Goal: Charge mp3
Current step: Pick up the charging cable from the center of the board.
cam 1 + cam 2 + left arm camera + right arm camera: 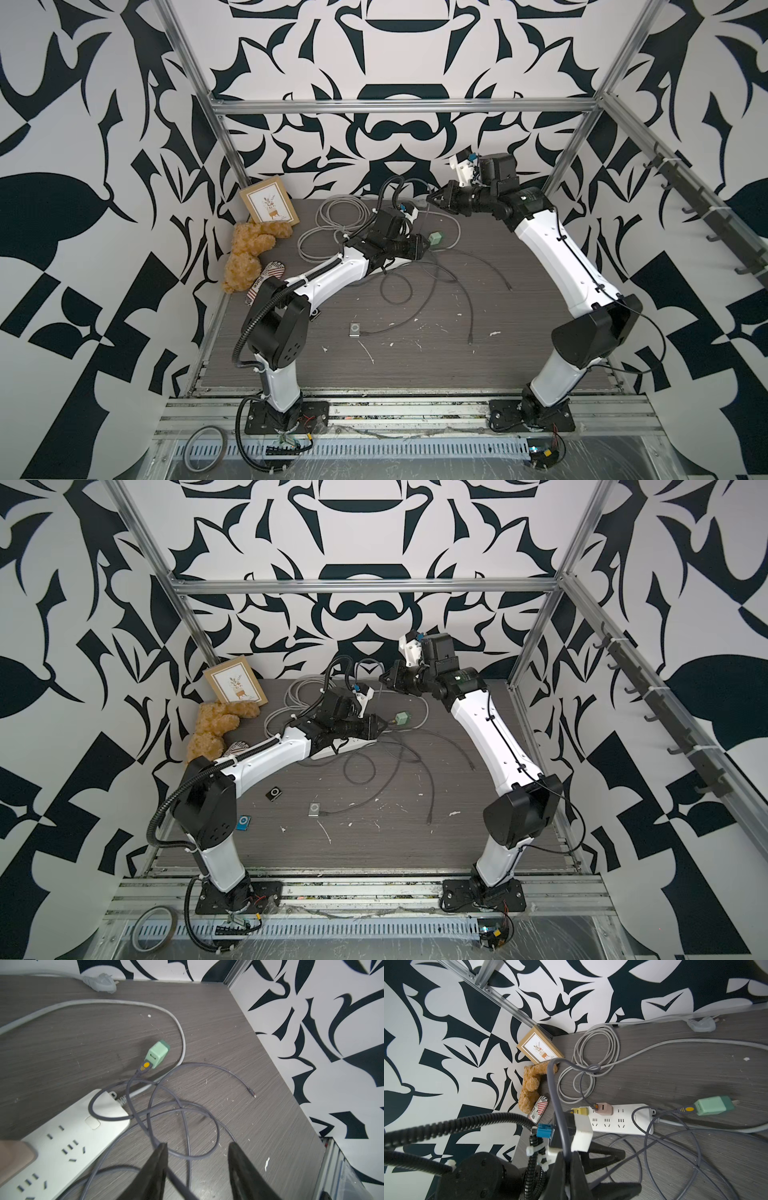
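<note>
Silver mp3 (pixel 353 328) lies flat on the bench (pixel 457 357), toward 8 o'clock from the bench's middle in both top views. It is nearly square, so its long axis cannot be told. A dark cable (pixel 399 326) meets its edge that faces 3 o'clock; whether the plug is seated is too small to see.

A top view also shows a black mp3 (pixel 273 792) and a blue mp3 (pixel 242 823) toward 9 o'clock of the silver one. These are hidden behind the left arm's elbow (pixel 282 328) where that arm blocks them.

Only the right wrist view shows the right gripper (pixel 568 1155) pressed together on a grey cable (pixel 552 1088). That cable arcs over to a pink adapter (pixel 603 1109) seated in the power strip (pixel 618 1124).

Only the left wrist view shows the left gripper (pixel 198 1145) spread, with grey cables seen between its fingers. Beyond it a green adapter (pixel 157 1054) lies loose on the bench with a plug in it.
</note>
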You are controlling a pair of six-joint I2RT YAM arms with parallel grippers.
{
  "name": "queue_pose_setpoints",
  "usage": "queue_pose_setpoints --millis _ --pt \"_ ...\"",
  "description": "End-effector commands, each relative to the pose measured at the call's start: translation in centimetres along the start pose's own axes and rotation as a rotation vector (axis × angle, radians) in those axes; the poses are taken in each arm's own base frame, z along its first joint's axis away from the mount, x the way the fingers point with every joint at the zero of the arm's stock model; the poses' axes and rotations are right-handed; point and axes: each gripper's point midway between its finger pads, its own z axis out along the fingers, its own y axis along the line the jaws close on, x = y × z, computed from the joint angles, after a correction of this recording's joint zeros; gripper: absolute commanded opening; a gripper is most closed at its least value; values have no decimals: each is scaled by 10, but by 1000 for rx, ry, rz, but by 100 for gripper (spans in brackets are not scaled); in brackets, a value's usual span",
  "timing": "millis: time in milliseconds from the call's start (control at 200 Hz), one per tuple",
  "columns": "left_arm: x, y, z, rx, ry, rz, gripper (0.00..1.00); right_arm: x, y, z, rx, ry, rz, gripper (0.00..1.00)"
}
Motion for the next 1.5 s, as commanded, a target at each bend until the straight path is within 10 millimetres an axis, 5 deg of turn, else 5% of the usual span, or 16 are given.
queue_pose_setpoints --millis 0,185,270,405,530,685,1160,1225,1350,1410,1460,1495 --pt "-16 -2 1 -19 -39 49 25 -12 37 -25 -99 -68 -38 0" --pt "-41 -9 -21 -23 -105 72 4 -6 37 -27 -118 -68 -29 0" --pt "-57 -22 -35 12 -127 74 2 1 28 -29 -87 -70 -38 25" --pt "-77 -43 -58 75 -156 59 2 14 -4 -34 -20 -98 -48 50" --pt "-94 -51 -78 127 -194 6 2 36 -39 -31 48 -94 -102 53" --pt "-109 -62 -96 183 -223 -20 2 71 -82 -3 100 -6 -184 55" --pt "-122 -73 -108 230 -231 -33 3 72 -91 70 29 -78 -404 52" --pt "-121 -73 -108 230 -230 -35 3 65 -98 81 54 -89 -406 45" --pt "-120 -69 -107 221 -228 -39 3 54 -114 91 143 -107 -411 12" --pt "-118 -63 -105 207 -228 -52 4 43 -109 82 177 -148 -418 0" --pt "-115 -52 -102 188 -231 -80 6 29 -97 63 200 -205 -429 0" --pt "-111 -43 -99 174 -228 -106 18 19 -89 48 229 -246 -434 0"
